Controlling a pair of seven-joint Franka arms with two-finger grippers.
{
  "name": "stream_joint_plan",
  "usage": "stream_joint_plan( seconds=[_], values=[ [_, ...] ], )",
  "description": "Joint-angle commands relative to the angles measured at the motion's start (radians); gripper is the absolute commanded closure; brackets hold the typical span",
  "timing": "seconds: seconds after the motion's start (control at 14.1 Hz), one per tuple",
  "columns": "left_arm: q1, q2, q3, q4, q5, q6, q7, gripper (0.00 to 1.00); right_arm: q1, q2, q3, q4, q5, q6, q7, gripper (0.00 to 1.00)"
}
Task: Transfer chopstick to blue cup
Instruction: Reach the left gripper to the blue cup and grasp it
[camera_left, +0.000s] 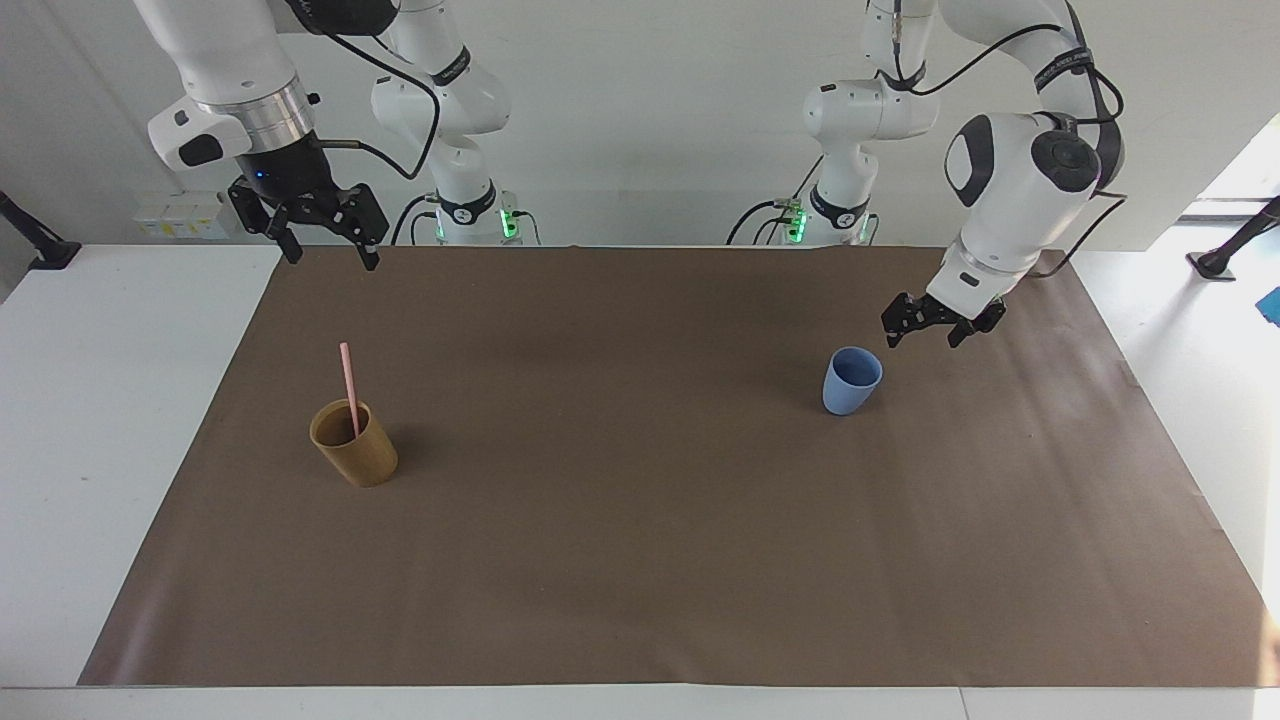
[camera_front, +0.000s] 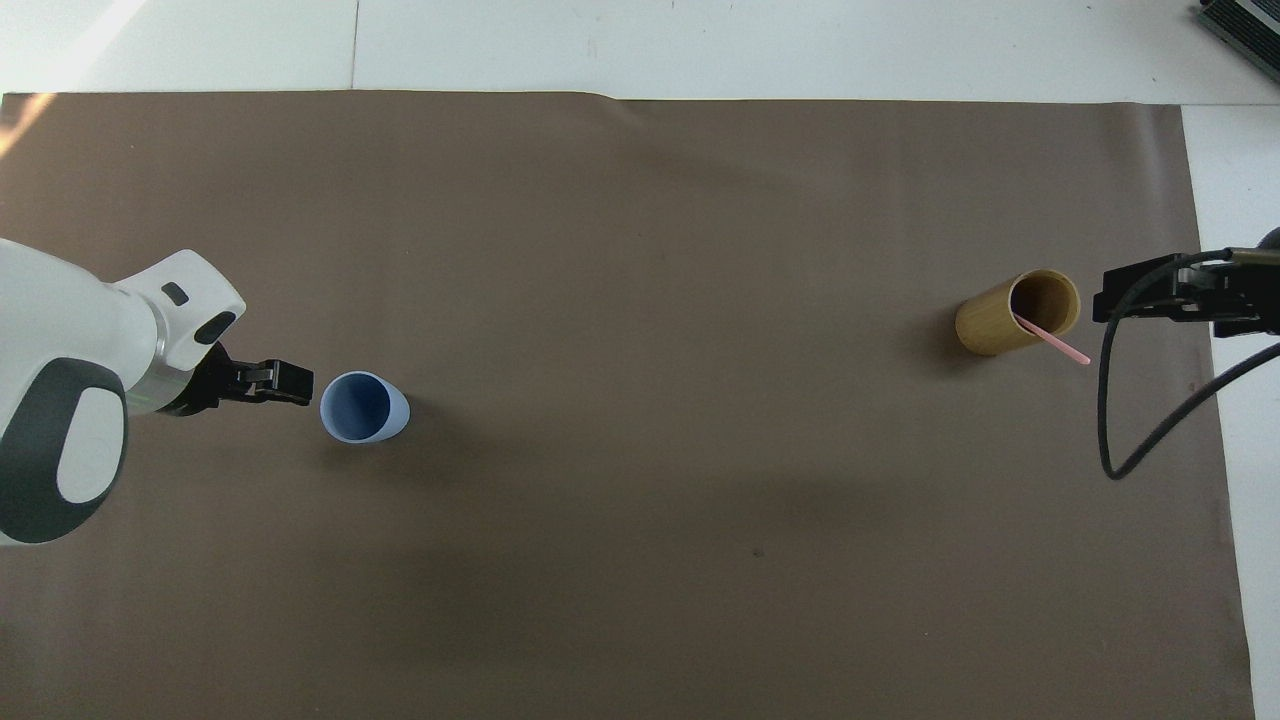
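The pale pink chopstick stands tilted in the tan-brown cup toward the right arm's end of the table; both also show in the overhead view, chopstick and cup. The blue cup stands upright and empty toward the left arm's end, and shows in the overhead view. My left gripper is open and empty, low in the air just beside the blue cup's rim, not touching it; the overhead view shows it too. My right gripper is open and waits raised beside the tan cup.
A brown mat covers most of the white table. A black cable hangs from the right arm over the mat's edge.
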Motion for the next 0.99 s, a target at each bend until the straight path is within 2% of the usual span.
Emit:
stream_joint_plan(
  seconds=[0.0,0.5,0.57,0.64,0.78,0.92],
  values=[
    [-0.044,0.007,0.012,-0.068,0.010,0.088,-0.045,0.00,-0.011,-0.007,0.001,-0.007,0.022,-0.005,-0.020,0.00],
    [-0.086,0.085,0.012,-0.095,0.008,0.167,-0.058,0.00,-0.011,-0.006,0.001,-0.009,0.022,-0.002,-0.019,0.00],
    [-0.087,0.100,0.012,-0.095,0.008,0.174,-0.058,0.16,-0.011,-0.006,0.001,-0.009,0.022,-0.003,-0.020,0.00],
    [-0.087,0.103,0.012,-0.093,0.008,0.176,-0.058,0.42,-0.011,-0.007,0.001,-0.007,0.022,-0.006,-0.022,0.00],
    [-0.084,0.108,0.012,-0.092,0.008,0.177,-0.044,1.00,-0.012,-0.018,-0.002,-0.009,0.022,-0.031,-0.028,0.00],
    [-0.084,0.110,0.012,-0.086,0.010,0.176,-0.041,1.00,-0.020,-0.018,-0.004,-0.012,0.014,-0.016,-0.033,0.00]
  ],
)
